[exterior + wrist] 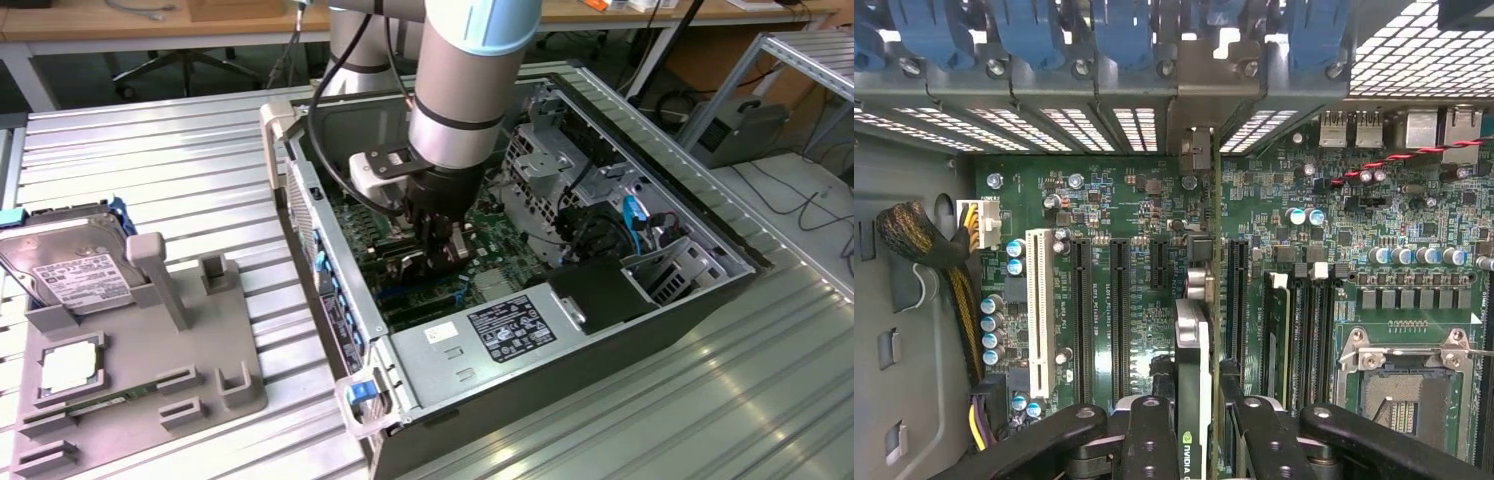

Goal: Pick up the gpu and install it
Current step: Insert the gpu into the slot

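Jaws (1192,420) clamped on gpu (1192,350), edge-on above motherboard (1124,210) slots inside case (694,290).

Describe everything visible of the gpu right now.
The gpu is a thin, dark card seen edge-on, held upright between the two black fingers of the claw. A small green logo sits on its near edge, and a metal bracket end points toward the slotted rear wall of the open computer case. It hangs low over the green motherboard, in line with the long black expansion slots; whether it is seated cannot be told.
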You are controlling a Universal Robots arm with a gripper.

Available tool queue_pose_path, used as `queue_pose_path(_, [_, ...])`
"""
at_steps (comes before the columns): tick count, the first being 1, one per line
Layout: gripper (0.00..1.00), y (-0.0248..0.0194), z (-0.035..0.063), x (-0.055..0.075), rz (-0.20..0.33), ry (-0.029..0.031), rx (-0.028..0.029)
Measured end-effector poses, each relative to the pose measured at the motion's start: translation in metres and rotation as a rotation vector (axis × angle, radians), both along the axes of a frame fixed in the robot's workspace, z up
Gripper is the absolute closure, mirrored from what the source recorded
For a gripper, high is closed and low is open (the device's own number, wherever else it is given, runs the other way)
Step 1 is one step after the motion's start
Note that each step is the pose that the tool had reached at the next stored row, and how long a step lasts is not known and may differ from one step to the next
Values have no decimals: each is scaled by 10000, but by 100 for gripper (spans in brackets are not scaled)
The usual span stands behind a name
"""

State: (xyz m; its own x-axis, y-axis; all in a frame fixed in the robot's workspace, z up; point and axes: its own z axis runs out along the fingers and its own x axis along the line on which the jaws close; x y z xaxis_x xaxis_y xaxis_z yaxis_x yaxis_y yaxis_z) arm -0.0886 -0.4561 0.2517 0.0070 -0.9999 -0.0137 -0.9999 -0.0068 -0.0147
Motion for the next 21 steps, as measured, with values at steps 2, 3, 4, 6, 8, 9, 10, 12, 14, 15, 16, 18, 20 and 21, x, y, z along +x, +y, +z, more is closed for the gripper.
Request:
queue_pose_path(2, [73, 0, -10, 0, 0, -2, 1])
queue_pose_path(3, [73, 0, -10, 0, 0, -2, 0])
queue_pose_path(4, [73, 0, -10, 0, 0, 0, -1])
queue_pose_path(6, [73, 0, -10, 0, 0, 0, -1])
queue_pose_path(8, [73, 0, -11, -5, 0, -2, -1])
queue_pose_path(9, [73, 0, -11, -13, 1, -4, 0])
queue_pose_path(10, [73, 0, -11, -17, 2, -6, 0])
queue_pose_path(12, [73, 0, -10, -30, -2, -4, 0])
queue_pose_path(14, [73, 0, -10, -30, 0, -8, 0])
queue_pose_path(15, [73, 0, -10, -30, 0, -8, 0])
queue_pose_path(16, [73, 0, -10, -30, 0, -8, 0])
queue_pose_path(18, [73, 0, -10, -30, 0, -8, 0])
queue_pose_path(20, [73, 0, -10, -30, 0, -8, 0])
queue_pose_path(21, [73, 0, -10, -30, 0, -7, 0])
